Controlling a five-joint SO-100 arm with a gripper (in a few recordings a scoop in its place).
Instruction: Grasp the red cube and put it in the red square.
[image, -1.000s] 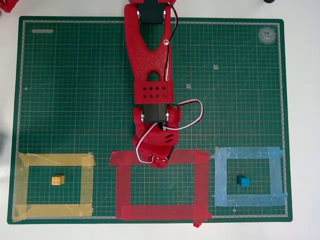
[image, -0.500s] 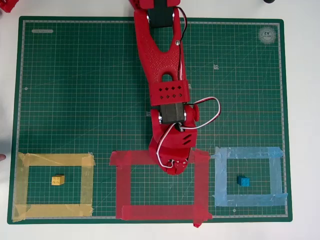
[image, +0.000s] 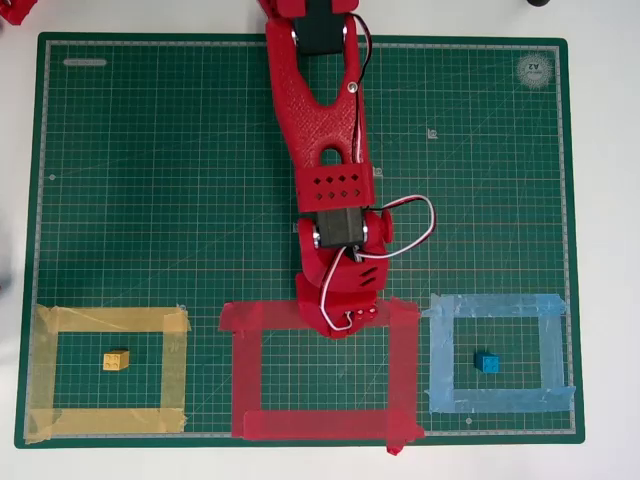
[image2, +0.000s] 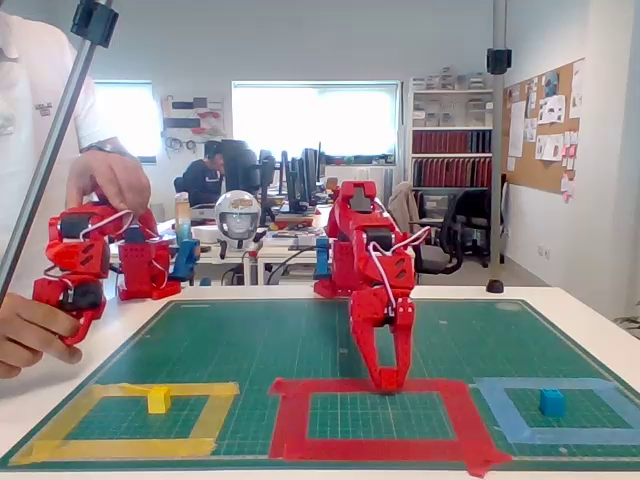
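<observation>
My red arm reaches down the middle of the green mat. Its gripper (image: 346, 322) points down over the far strip of the red square (image: 250, 370). In the fixed view the gripper (image2: 387, 382) has its tips down at that strip of the red square (image2: 290, 415), and the fingers (image2: 372, 350) narrow to a point. The red cube is hidden: I cannot make it out against the red gripper and red tape. Whether the jaws hold anything is unclear.
A yellow cube (image: 115, 360) lies inside the yellow tape frame (image: 175, 370) at the left. A blue cube (image: 487, 362) lies inside the light blue tape frame (image: 440, 360) at the right. A person's hands (image2: 110, 180) are at the left edge of the fixed view.
The arm swung right along the red square's far strip, then drew back slightly. The gripper is now a little farther from the square's inside than half a second ago.
</observation>
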